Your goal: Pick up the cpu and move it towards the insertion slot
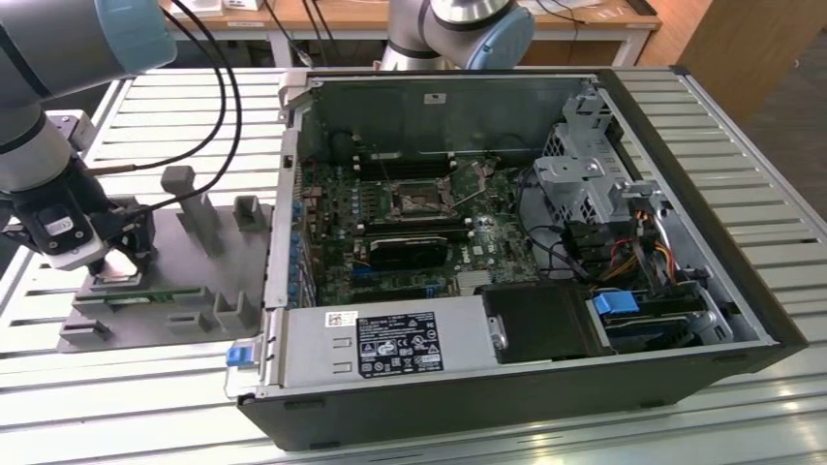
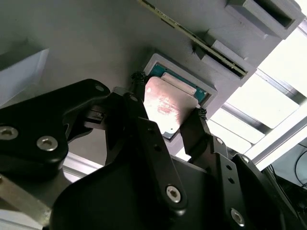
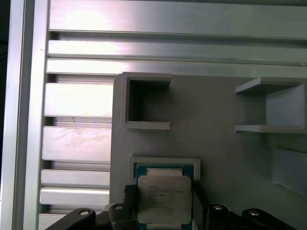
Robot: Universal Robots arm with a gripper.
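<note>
While the cpu point(image 3: 164, 199) lies recessed in the grey tray point(image 3: 216, 143), the tool point(image 2: 168, 96) clamps the chip's edges.

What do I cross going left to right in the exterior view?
gripper, shut on the cpu → grey plastic tray → insertion slot → metal drive cage

- The arm point(image 1: 33, 145) is showing round, pale-grey tube sections, with a light-blue cap point(image 1: 134, 39) covering one joint.
- Black cables point(image 1: 228, 97) are looping beside it.
- The end effector point(image 2: 168, 103) is wearing matte black, rounded link plates, with silver screws point(image 2: 173, 193) glinting at the pivots.
</note>
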